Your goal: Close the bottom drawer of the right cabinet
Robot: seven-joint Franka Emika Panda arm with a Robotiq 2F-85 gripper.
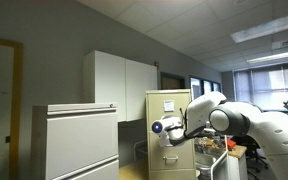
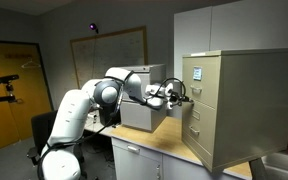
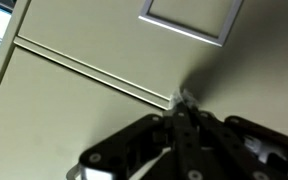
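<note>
The right cabinet is a tall beige filing cabinet, also seen in an exterior view. Its bottom drawer has a flat beige front; how far it stands out I cannot tell. My gripper is at the cabinet's front face. In the wrist view my gripper is shut and empty. Its fingertips are at the beige drawer front, right by the seam between two drawers. The lower drawer's label holder is at the top.
A wider pale grey-white lateral cabinet stands beside the beige one. White wall cupboards hang behind. A wooden counter runs below the arm, with a tripod and a chair further off.
</note>
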